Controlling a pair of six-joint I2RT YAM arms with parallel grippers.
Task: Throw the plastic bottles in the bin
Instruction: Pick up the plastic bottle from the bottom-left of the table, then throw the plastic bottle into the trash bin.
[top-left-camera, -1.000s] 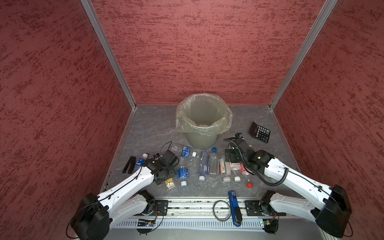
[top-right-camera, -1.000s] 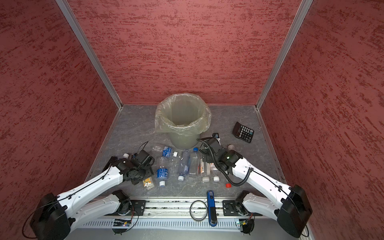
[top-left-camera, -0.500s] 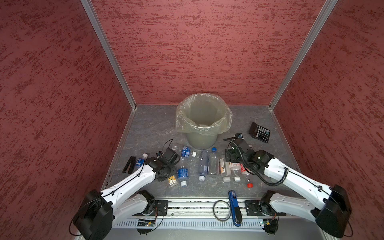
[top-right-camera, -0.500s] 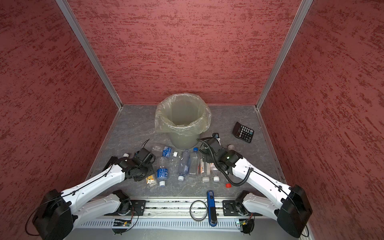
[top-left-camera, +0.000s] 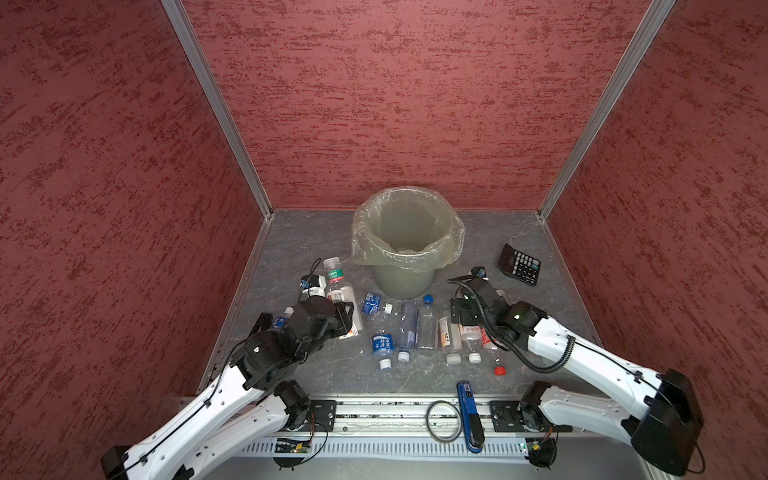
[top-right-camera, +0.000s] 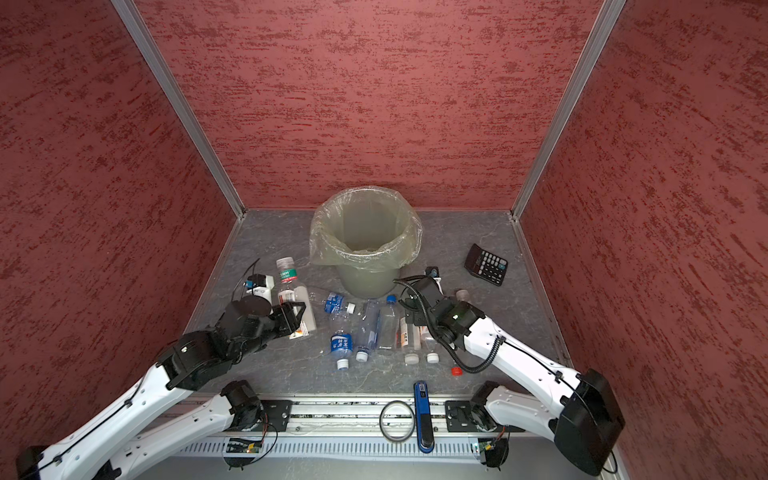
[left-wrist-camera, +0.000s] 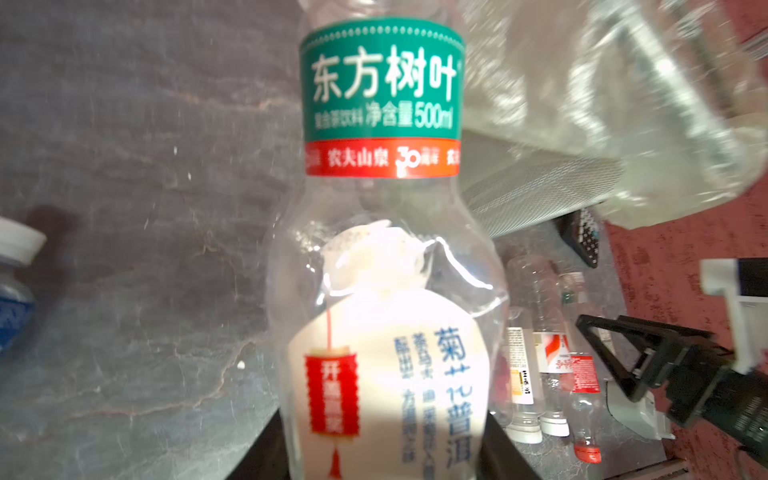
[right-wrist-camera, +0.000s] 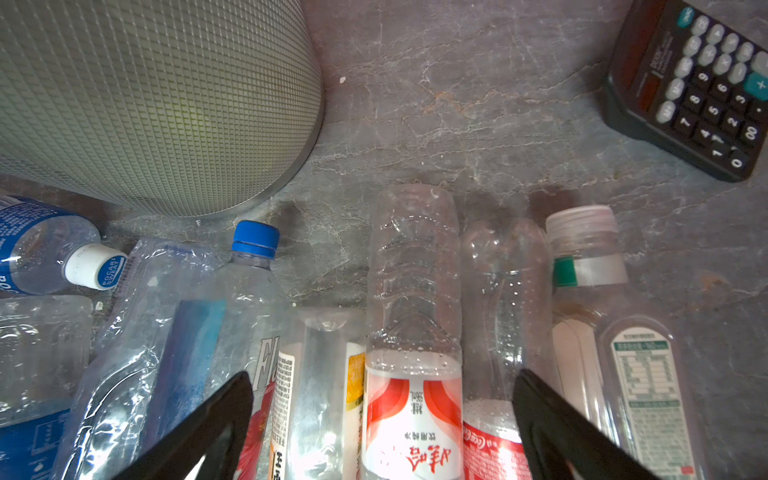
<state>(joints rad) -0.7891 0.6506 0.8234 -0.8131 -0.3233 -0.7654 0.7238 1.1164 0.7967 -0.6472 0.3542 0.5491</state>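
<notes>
The left gripper (top-left-camera: 347, 321) is clamped on the lower body of the tea bottle (left-wrist-camera: 386, 249), left of centre in both top views, with the neck pointing toward the back wall, left of the bin (top-left-camera: 401, 282). I rate this hold as risky: the thin wall can buckle and slip free, and the neck can snag the bag (top-left-camera: 365, 245) at the rim. The right gripper (right-wrist-camera: 382, 376) hangs open above the bottles (top-left-camera: 424, 328) lying below the bin. Its jaws span several, so closing may pinch more than one.

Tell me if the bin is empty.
Apparently empty: both top views show only bag liner inside the bin; its floor is partly hidden.
</notes>
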